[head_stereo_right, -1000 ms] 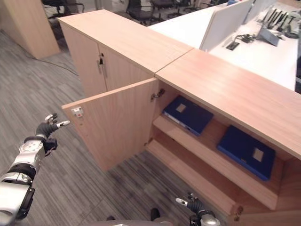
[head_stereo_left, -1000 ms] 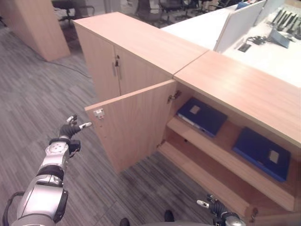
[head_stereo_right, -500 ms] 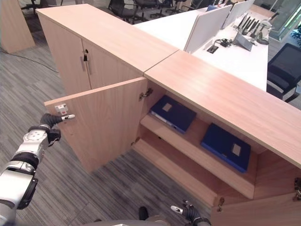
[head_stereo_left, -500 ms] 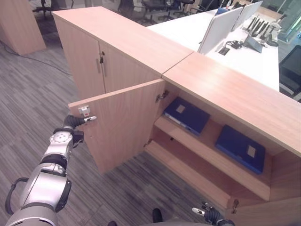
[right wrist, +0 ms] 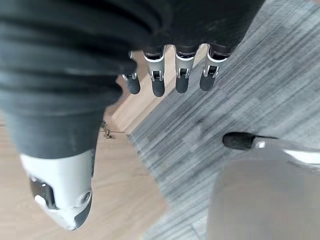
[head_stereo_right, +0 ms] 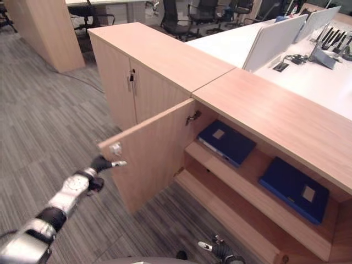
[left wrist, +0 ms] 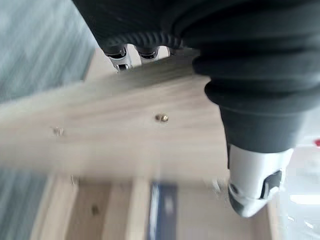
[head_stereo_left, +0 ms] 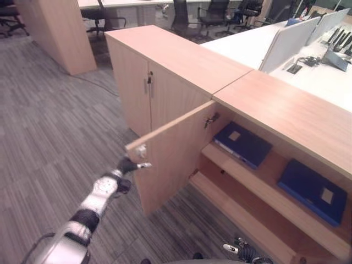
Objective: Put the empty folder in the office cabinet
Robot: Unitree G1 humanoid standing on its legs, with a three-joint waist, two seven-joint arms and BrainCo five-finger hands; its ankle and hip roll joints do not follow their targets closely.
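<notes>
The left hand reaches to the free edge of the open cabinet door, a silver fingertip touching the door just under the small white latch plate at its top corner. Its wrist view adds what the head views cannot: the fingers are behind the door's outer side, with the thumb on the inner side, so the hand is open and astride the door's edge, not clamped. The right hand hangs low near the cabinet's bottom front corner, fingers loosely spread above the grey carpet, holding nothing.

Half a second ago the left hand was already at this edge; the door now stands a little nearer to closed, though the camera has swung too.

Inside the office cabinet, two dark blue folders lie flat on the upper shelf, each with a pale label: one just behind the door's hinge side, the other well apart from it, further along the shelf.
</notes>
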